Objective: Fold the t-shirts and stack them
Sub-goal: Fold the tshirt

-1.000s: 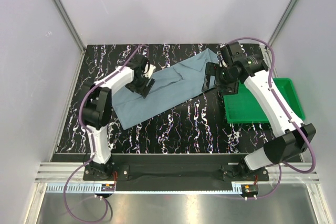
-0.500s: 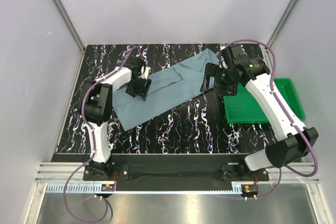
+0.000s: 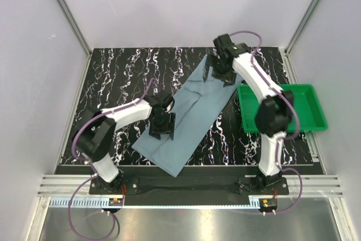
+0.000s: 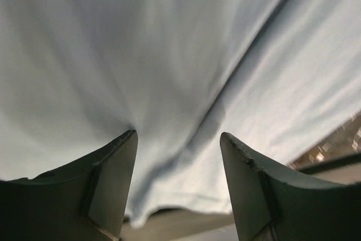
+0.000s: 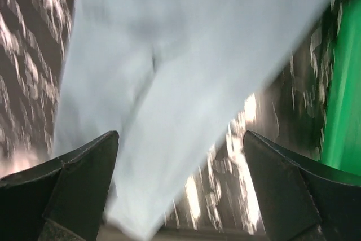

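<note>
One blue-grey t-shirt [image 3: 192,111] lies flat as a long strip, running diagonally from the back middle of the table to its near edge. My left gripper [image 3: 160,130] is down on the strip's left edge, open. In the left wrist view its jaws [image 4: 177,135] stand apart, with the t-shirt [image 4: 169,55] and its hem under them. My right gripper [image 3: 217,74] is over the strip's far end, wide open. The blurred right wrist view shows the t-shirt [image 5: 169,55] below the gripper [image 5: 180,135], nothing pinched.
A green plastic tray [image 3: 307,108] stands at the right edge of the black marbled table [image 3: 113,83]; my right arm reaches across its left part. The tray [image 5: 344,83] shows at the right of the right wrist view. Grey walls close in the back and sides.
The t-shirt has swung from lying across the back to a diagonal reaching the near edge. My left gripper moved nearer and rightward with it. My right gripper moved back and left.
</note>
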Motion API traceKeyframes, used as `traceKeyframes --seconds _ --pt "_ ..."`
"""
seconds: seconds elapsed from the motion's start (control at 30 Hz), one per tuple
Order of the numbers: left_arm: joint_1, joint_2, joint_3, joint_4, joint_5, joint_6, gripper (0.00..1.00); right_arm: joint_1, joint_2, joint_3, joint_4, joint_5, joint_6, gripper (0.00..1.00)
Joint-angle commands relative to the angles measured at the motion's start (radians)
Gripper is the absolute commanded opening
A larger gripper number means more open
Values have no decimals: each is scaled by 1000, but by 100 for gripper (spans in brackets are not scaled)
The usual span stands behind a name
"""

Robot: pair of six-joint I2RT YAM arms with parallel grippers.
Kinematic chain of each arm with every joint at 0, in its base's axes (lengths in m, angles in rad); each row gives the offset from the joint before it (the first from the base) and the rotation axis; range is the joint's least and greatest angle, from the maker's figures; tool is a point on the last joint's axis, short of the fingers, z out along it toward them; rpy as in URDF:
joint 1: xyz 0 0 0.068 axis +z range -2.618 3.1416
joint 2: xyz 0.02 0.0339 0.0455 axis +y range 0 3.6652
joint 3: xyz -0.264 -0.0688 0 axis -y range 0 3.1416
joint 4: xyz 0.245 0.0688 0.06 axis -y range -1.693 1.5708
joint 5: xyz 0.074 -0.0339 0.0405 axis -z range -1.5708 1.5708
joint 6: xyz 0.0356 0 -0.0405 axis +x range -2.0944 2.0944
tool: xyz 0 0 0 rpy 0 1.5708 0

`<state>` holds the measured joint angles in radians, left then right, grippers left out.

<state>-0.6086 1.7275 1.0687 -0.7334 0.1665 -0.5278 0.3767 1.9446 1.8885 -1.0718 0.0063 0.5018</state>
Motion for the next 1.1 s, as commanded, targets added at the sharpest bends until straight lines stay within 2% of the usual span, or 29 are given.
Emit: traceKeyframes --seconds 0.0,0.1,0.2,0.3,0.4,0.53,0.77,0.9,1.0,1.07 --pt "-37 -181 -47 19 -14 -248 66 -12 178 209 38 165 20 100" --pt "-36 -252 0 2 -97 -244 69 -15 351 407 12 204 21 100" --pt "-36 -289 121 -44 -197 -172 70 -15 503 587 -46 222 37 100" --pt "-36 -333 201 -54 -266 -104 70 -15 568 610 -48 257 66 98" --pt "-36 -387 223 -35 -315 -48 70 -15 554 508 18 282 104 94" --pt "-30 -448 192 -20 -372 8 71 -9 577 474 46 284 130 89" --pt "64 -558 45 49 -360 35 73 73 833 837 32 153 -94 93" --pt "153 -618 -47 88 -309 37 73 122 858 825 197 61 -146 94" --pt "210 -649 -88 88 -275 46 73 180 886 871 316 57 -216 100" --pt "237 -664 -99 78 -275 51 74 197 881 897 415 61 -250 100"
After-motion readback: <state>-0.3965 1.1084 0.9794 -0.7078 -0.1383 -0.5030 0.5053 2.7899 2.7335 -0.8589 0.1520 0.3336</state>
